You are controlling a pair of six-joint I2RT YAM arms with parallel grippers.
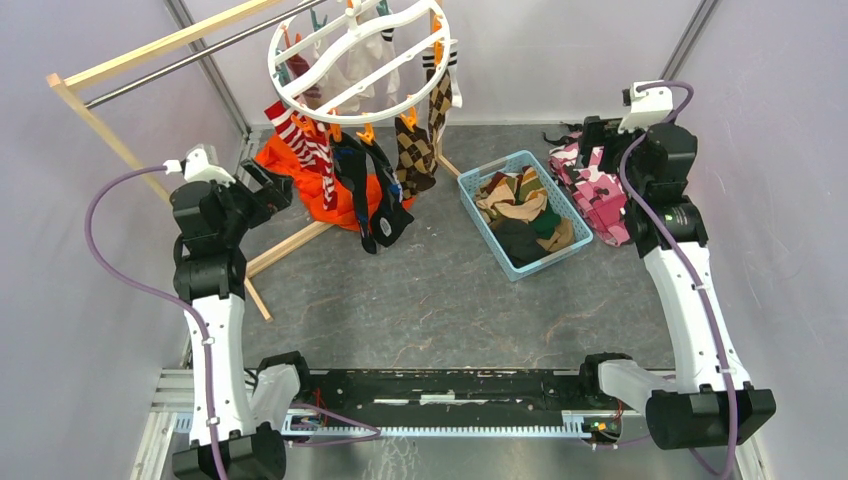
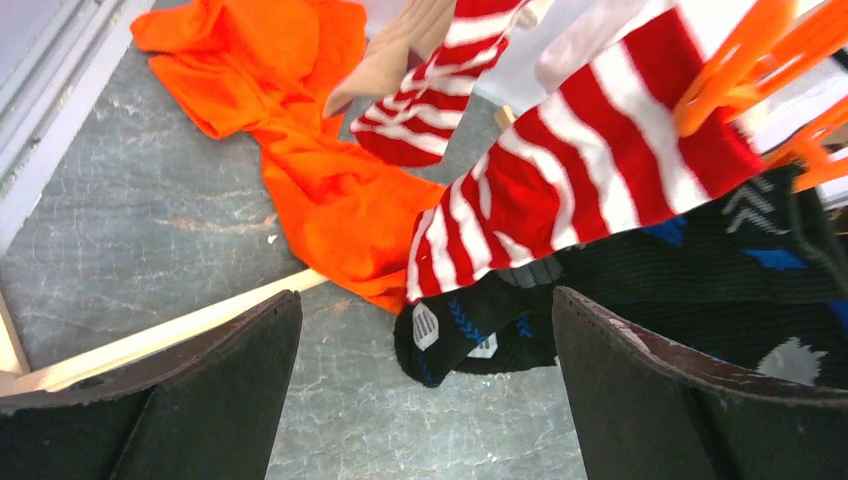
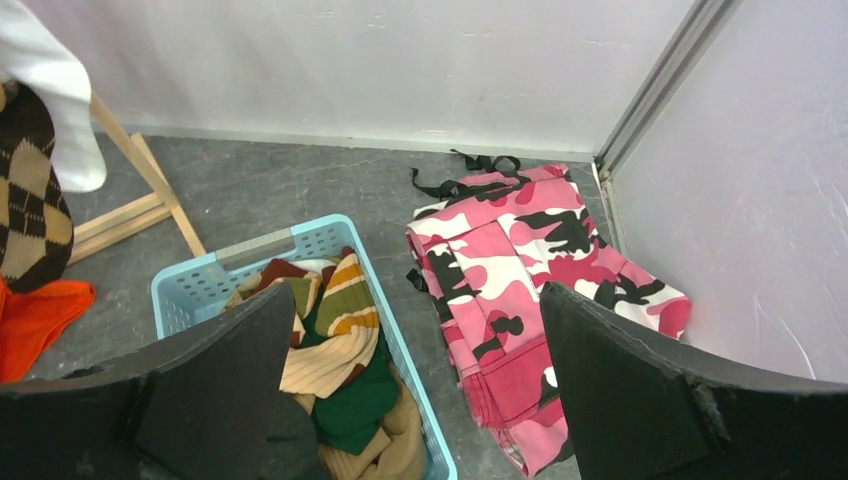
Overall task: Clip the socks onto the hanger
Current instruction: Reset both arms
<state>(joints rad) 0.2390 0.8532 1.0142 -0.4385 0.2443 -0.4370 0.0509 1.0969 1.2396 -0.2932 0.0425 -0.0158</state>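
The white round hanger hangs from the rack at the back. Clipped socks dangle from it: red-and-white striped, black with blue and brown argyle. More socks lie piled in a blue basket. My left gripper is open and empty, just left of the hanging socks. In the left wrist view the striped sock and the black sock hang ahead of the left gripper, untouched. My right gripper is open and empty. It hovers between the basket and the pink cloth.
The wooden rack with its metal bar stands at the back left, its foot on the floor. An orange garment lies under the hanger. Pink camouflage cloth lies right of the basket, near the wall. Orange clips hang overhead.
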